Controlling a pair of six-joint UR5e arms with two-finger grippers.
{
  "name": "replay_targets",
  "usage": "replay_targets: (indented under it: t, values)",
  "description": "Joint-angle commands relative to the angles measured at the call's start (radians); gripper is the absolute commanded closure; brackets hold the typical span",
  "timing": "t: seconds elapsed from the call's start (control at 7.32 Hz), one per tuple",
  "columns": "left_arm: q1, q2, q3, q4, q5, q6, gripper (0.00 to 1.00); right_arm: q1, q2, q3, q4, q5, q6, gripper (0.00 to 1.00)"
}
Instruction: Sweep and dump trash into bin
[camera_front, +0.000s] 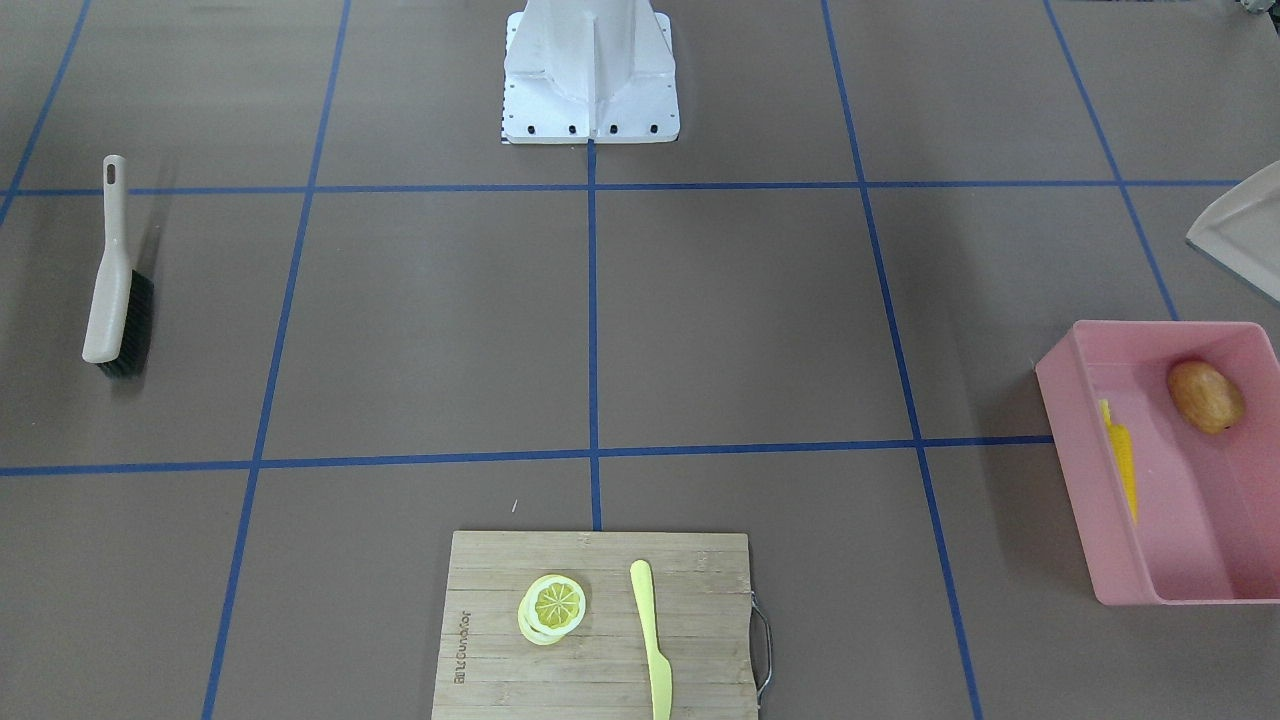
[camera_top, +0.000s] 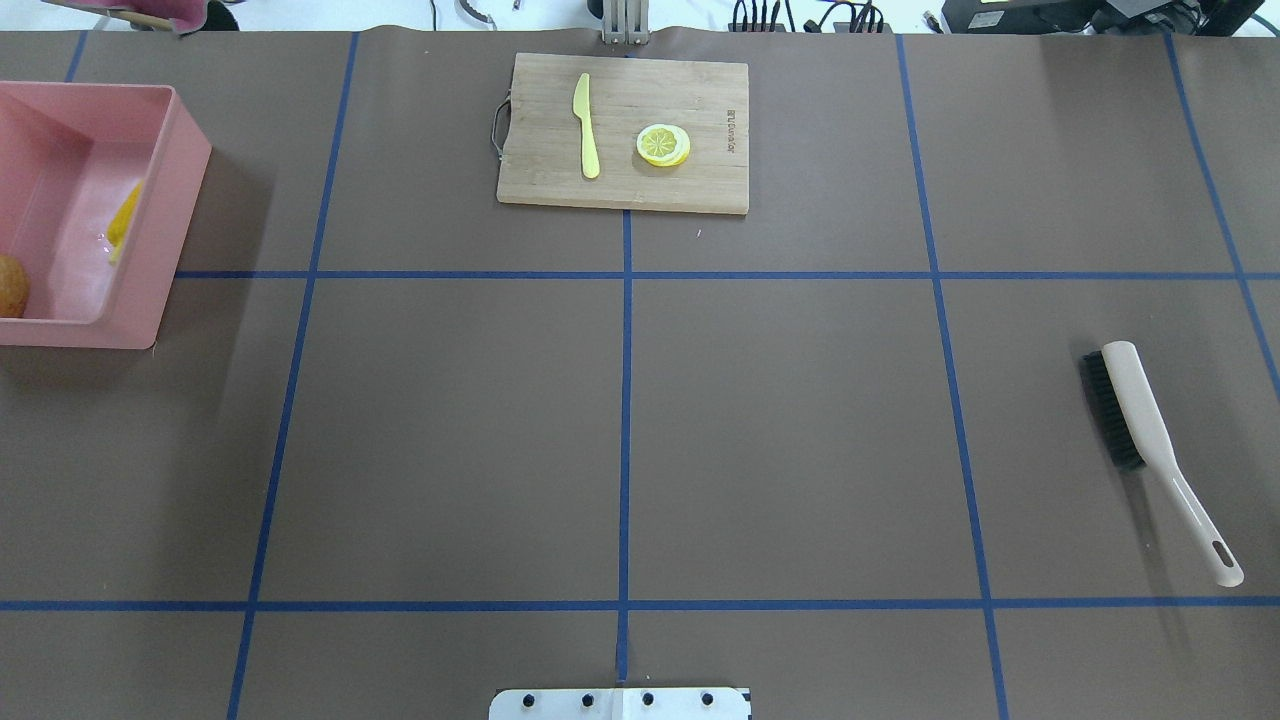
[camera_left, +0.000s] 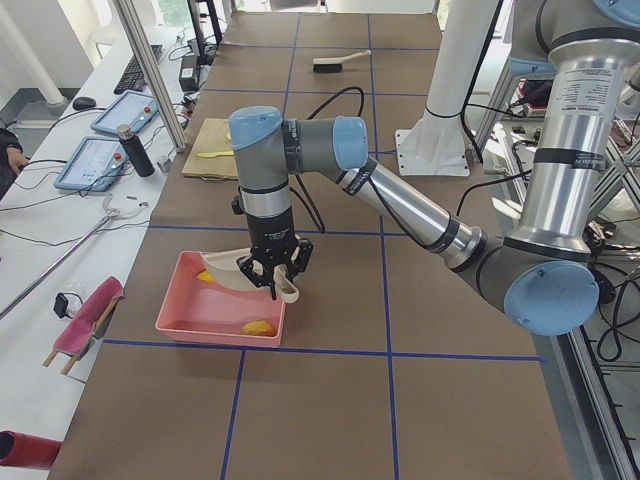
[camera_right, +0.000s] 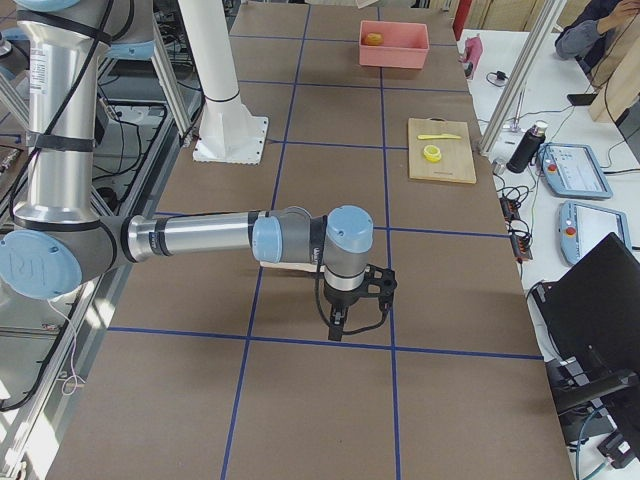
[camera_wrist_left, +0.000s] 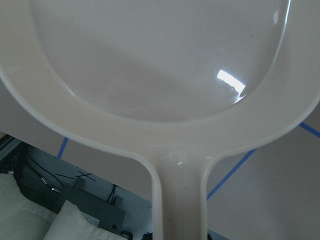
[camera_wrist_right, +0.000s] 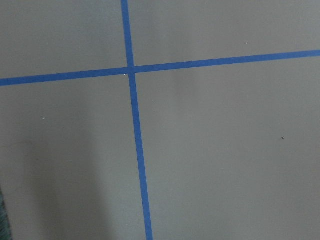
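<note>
The pink bin (camera_top: 160, 250) sits at ten o'clock on the counter (camera_top: 780, 420), seen from overhead, and holds the potato (camera_front: 1205, 396) and corn cob (camera_front: 1120, 468). The left gripper (camera_left: 272, 268) hangs over it with the beige dustpan (camera_left: 232, 270) tilted. The right gripper (camera_right: 340, 328) hovers above the counter. The left one's fingers are shut on the dustpan, the right one's wide open. The brush (camera_top: 1140, 420) lies at three o'clock.

Bright even light, soft faint shadows, white glare on the close dustpan (camera_wrist_left: 150, 65), exterior views sharp
</note>
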Motion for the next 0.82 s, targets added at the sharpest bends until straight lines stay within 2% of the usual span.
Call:
replay_targets:
  t: [0.0, 0.27, 0.41, 0.68]
  values:
    - [0.087, -0.013, 0.029, -0.163, -0.246, -0.079, 1.00, 0.011, 0.000, -0.038, 0.004, -0.001, 0.001, 0.00]
    - [0.236, -0.078, 0.066, -0.265, -0.293, -0.162, 1.00, 0.011, 0.006, -0.043, 0.006, -0.002, -0.002, 0.00]
    - [0.322, -0.120, 0.104, -0.303, -0.324, -0.224, 1.00, 0.011, 0.014, -0.052, 0.045, -0.001, -0.029, 0.00]
    - [0.463, -0.147, 0.107, -0.407, -0.324, -0.408, 1.00, 0.011, 0.012, -0.141, 0.174, -0.001, -0.068, 0.00]
